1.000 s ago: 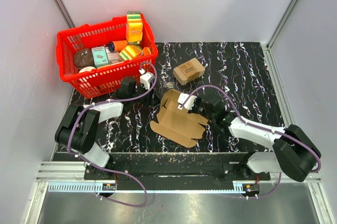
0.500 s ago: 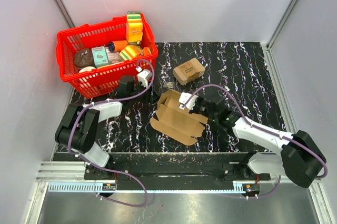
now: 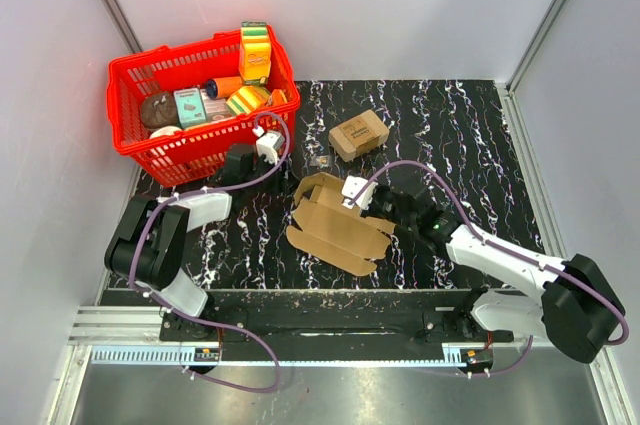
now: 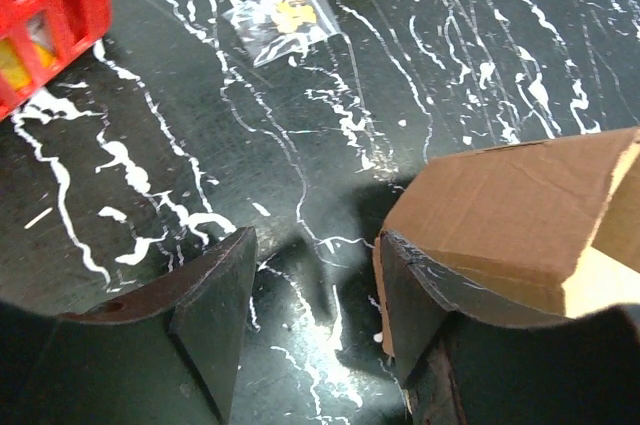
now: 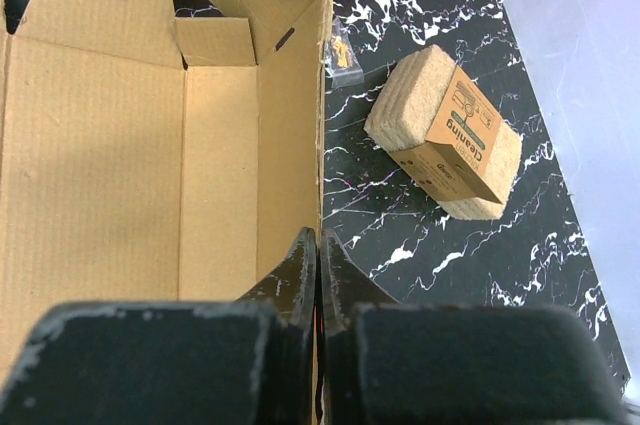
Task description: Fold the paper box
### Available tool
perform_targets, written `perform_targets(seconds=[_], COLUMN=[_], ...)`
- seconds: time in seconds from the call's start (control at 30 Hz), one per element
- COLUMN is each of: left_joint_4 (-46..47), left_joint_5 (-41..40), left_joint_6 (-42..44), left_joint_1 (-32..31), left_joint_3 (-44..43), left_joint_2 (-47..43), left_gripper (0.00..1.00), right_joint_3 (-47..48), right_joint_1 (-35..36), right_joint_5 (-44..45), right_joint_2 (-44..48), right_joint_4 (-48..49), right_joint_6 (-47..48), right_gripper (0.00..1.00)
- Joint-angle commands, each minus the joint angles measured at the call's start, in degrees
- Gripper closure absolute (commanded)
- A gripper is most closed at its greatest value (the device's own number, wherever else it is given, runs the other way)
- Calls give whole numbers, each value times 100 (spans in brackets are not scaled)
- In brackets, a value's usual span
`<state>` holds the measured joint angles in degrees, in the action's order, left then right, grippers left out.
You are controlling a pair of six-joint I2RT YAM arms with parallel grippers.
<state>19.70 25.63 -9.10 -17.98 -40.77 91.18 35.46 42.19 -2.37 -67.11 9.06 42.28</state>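
The paper box [image 3: 335, 230] lies partly folded at the centre of the top view on the black marbled table [image 3: 470, 145], below a small printed pack [image 3: 358, 133] and to the lower right of the red basket [image 3: 180, 150]. The right gripper [image 5: 318, 245] is pinched closed on the edge of one raised side wall, on the box's right side in the top view. The left gripper [image 4: 315, 245] stands open over bare table by the box's upper left corner, the jaw at the right of its wrist view just beside a raised flap, and a small clear bag [image 4: 285, 17] lies near the top of that view.
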Motion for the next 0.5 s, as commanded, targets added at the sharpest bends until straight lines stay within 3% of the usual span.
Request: perform_targets(seconds=[0.0, 0.23, 0.47], left_joint_4=[113, 183, 236], left_joint_5=[-619, -1411, -1438], left_joint_6=[-74, -127, -144], left_joint_1=[49, 49, 57], left_joint_3=[104, 491, 544], left_joint_2=[-451, -996, -1049], left_gripper=[43, 40, 38], right_joint_3=[224, 242, 365], right_joint_1=[-80, -299, -387], right_joint_5=[8, -9, 88], right_joint_2=[14, -390, -768], right_joint_4=[157, 412, 439], right_joint_6=[-159, -273, -168], right_gripper=[98, 100, 100])
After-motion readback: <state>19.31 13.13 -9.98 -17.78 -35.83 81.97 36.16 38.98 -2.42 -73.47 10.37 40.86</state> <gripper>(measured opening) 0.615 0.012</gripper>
